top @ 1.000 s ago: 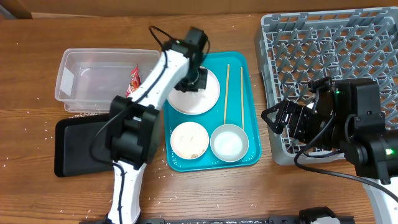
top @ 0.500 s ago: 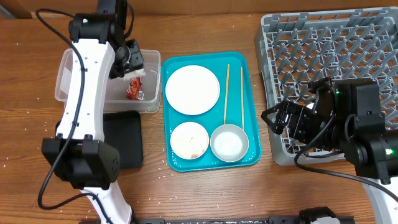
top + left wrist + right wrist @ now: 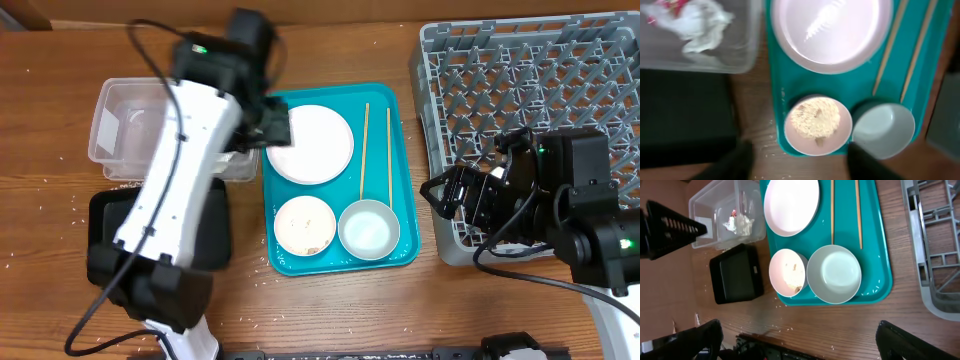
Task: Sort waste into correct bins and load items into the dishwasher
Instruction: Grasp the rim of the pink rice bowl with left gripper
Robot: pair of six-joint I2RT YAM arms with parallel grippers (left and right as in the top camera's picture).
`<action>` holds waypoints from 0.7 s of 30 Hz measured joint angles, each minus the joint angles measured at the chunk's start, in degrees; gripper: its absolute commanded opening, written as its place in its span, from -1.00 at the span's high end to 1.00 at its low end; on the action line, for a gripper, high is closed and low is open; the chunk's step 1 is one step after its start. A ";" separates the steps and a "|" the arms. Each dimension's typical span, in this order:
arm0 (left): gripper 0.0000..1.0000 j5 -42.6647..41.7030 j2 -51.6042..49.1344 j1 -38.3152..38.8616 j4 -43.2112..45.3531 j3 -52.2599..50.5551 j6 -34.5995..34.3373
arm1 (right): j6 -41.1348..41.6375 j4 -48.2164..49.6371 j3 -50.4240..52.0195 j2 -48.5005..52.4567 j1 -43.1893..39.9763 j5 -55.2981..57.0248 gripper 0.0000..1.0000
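Note:
My left gripper (image 3: 272, 128) hangs open and empty between the clear tub (image 3: 112, 128) and the large white plate (image 3: 318, 145). In the left wrist view its fingers (image 3: 800, 165) frame the small white bowl (image 3: 817, 125), which holds crumbs. The red-and-white wrapper (image 3: 695, 22) lies in the clear tub. The pale grey bowl (image 3: 368, 229) and two chopsticks (image 3: 365, 150) lie on the teal tray (image 3: 400, 255). My right gripper (image 3: 445, 195) is open and empty by the grey dish rack (image 3: 540, 90). The black tray (image 3: 100, 240) lies below the tub. No cup is in view.
Loose rice grains (image 3: 790, 330) are scattered on the wooden table in front of the teal tray and near the black tray (image 3: 736, 275). My left arm crosses over the tub and the black tray in the overhead view. The rack's corner (image 3: 935, 255) is close to my right gripper (image 3: 805, 345).
My left gripper went from above the plate to the clear tub, then swung back right towards the plate. The right arm has not moved.

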State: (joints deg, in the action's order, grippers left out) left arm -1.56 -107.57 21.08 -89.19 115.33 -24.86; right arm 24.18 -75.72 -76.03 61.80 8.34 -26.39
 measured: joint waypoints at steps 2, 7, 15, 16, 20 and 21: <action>0.09 0.00 0.33 4.09 2.75 -3.26 -1.31 | 0.02 0.00 0.00 0.00 0.00 -0.02 -0.99; -0.10 -0.11 0.20 11.58 12.09 -16.06 -8.55 | -0.02 -0.17 0.00 0.00 0.00 -0.02 -0.99; -0.07 -2.97 0.09 13.77 27.34 -32.41 -18.95 | -0.02 -0.87 0.00 0.02 0.02 -0.20 -1.00; -0.03 -3.67 0.09 13.66 30.10 -34.23 -19.61 | -0.02 -0.92 0.00 0.02 0.00 -0.20 -1.00; 0.28 -5.77 0.09 13.22 36.65 -40.09 -21.18 | -0.02 -1.05 0.00 0.09 0.00 -0.17 -1.00; 0.36 -5.97 0.07 13.00 36.83 -40.74 -21.55 | -0.04 -1.07 0.00 0.09 0.00 -0.17 -1.00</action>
State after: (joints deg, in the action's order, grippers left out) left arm -7.53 -107.50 34.09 -52.36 74.59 -46.41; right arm 24.14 -76.79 -76.03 61.89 8.34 -26.57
